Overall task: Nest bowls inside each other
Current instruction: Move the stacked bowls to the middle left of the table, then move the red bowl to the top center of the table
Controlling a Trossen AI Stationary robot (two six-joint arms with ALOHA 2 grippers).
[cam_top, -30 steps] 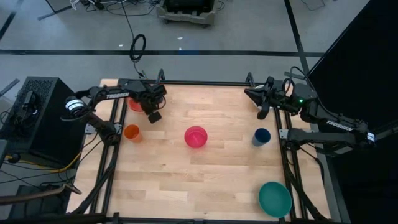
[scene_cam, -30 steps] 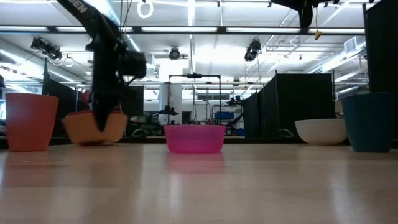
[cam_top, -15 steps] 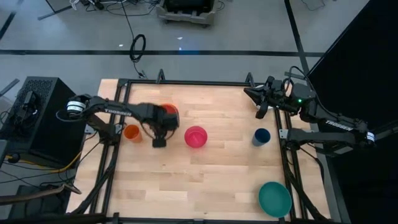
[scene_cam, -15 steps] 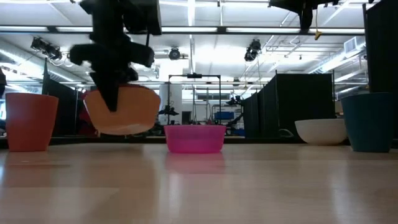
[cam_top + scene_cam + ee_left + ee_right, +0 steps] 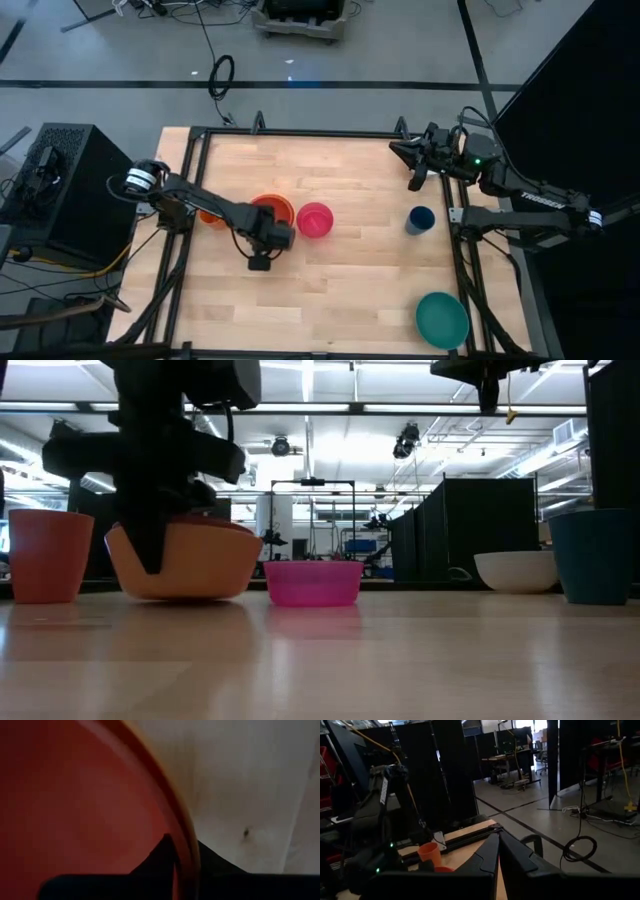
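An orange-yellow bowl point(image 5: 258, 207) with a red bowl point(image 5: 272, 213) nested inside it stands left of centre, close beside the small pink bowl point(image 5: 315, 219). My left gripper point(image 5: 271, 231) points down at its near rim and is shut on it. A teal bowl point(image 5: 442, 320) sits on its base at the near right corner. A white bowl point(image 5: 515, 570) shows on its base far back in the low view. My right gripper point(image 5: 412, 172) waits shut, high over the far right corner. My left gripper comes from above with one finger point(image 5: 159, 856) inside the red bowl and the other point(image 5: 216, 864) outside the orange-yellow one. The two nested rims point(image 5: 186, 851) are pinched between them at the near side. The bowls stand upright, their base point(image 5: 185, 594) down at the tabletop.
An orange cup point(image 5: 209, 213) stands just left of the held bowls, partly under my left arm. A dark blue cup point(image 5: 421, 220) stands at the right. The wood in the middle and near left is bare. A black frame borders the table.
My left gripper has carried the orange-yellow bowl, with the red one in it, from the far left corner toward the near edge and the right. The bowls were lifted clear on the way and now stand low beside the pink bowl. The wrist rolled as it went.
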